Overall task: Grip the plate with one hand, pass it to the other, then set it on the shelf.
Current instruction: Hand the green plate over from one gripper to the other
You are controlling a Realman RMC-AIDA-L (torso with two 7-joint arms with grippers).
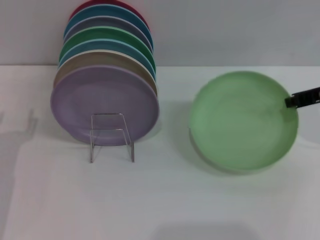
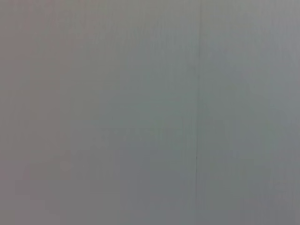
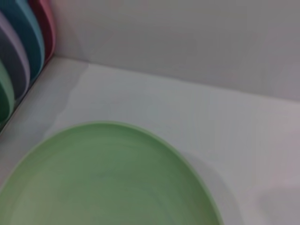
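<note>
The pale mint-green plate point(image 1: 243, 120) is at the right of the white table, with a shadow under its near-left rim, and looks tipped up off the surface. My right gripper point(image 1: 301, 99) reaches in from the right edge, one black finger lying over the plate's right rim, gripping it. The plate fills the lower part of the right wrist view point(image 3: 103, 178). The wire shelf point(image 1: 111, 136) stands at the left with its squarish front loop in front of a lavender plate point(image 1: 102, 100). My left gripper is out of view.
Several coloured plates point(image 1: 107, 37) stand in a row behind the lavender one, back to the grey wall; they also show in the right wrist view point(image 3: 21, 51). Bare white table point(image 1: 160, 200) lies in front. The left wrist view shows only a grey surface point(image 2: 150, 112).
</note>
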